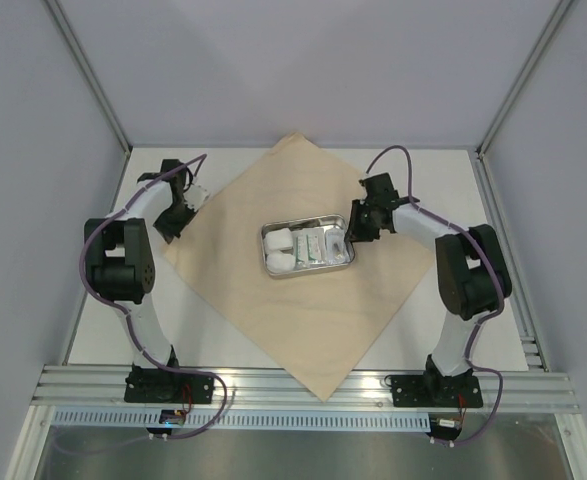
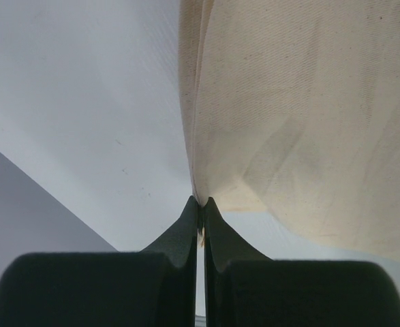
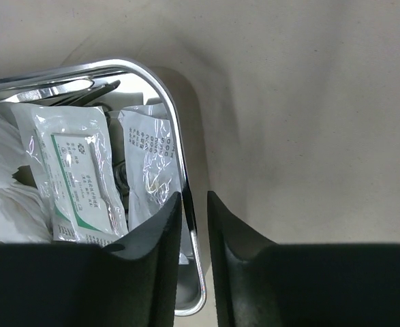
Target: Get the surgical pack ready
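At the near edge of the desk [image 1: 223,345] the two arms are bolted side by side, and the near corner of the tan wrap sheet [image 1: 303,320] points in between their bases. The sheet lies flat as a diamond, one corner toward each side of the desk.

Further in, at the sheet's middle, sits the steel tray [image 1: 308,273]. Its long axis runs left to right across the desk. White gauze pads [image 1: 281,250] fill its left half and clear packets [image 1: 323,245] its right half.

The right hand [image 1: 356,232] is at the tray's right short end, so the right arm is by far the nearer one. In the right wrist view the right hand [image 3: 194,197] stands astride the tray [image 3: 179,136] rim. One finger is inside beside the packets [image 3: 77,170], the other outside over the sheet [image 3: 309,102]. The fingers are only a little apart, with the rim running up between them, across the tray's long axis. I cannot tell whether they already press on the metal.

The left hand [image 1: 180,218] is well apart from the tray, out at the sheet's left corner. In its own view the left hand [image 2: 200,202] is pinched together on the sheet [image 2: 302,122] edge, with the cloth rising from the fingertips.

Any shift of the tray probably falls to the right hand, and it would likely move mostly across the long axis, toward the near edge.
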Available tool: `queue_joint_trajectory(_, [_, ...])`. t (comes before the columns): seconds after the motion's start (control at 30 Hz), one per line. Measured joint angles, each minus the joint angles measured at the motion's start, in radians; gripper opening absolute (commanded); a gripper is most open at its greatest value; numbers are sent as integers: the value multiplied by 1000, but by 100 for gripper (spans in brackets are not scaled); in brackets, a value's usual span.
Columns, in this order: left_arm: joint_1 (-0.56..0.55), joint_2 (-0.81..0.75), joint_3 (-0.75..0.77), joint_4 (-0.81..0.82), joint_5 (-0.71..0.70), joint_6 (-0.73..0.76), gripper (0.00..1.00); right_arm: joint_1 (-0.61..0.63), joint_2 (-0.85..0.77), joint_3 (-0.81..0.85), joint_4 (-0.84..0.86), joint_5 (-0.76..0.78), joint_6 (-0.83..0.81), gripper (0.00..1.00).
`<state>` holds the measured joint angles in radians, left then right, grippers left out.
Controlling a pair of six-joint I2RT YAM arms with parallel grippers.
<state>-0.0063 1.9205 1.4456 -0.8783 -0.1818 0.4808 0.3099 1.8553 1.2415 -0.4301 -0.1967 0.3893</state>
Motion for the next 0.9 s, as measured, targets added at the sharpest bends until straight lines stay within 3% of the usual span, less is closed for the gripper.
queue_joint_trajectory(0.07, [0, -8, -17, 11, 0, 0, 0, 5, 3, -17, 16, -3, 11, 13])
queue_joint_trajectory(0.5, [0, -45, -53, 30, -9, 2, 0, 61, -106, -183, 101, 11, 48, 4])
queue_joint_trajectory(0.9, [0, -45, -53, 32, -12, 2, 0, 101, -165, -251, 107, 9, 16, 4])
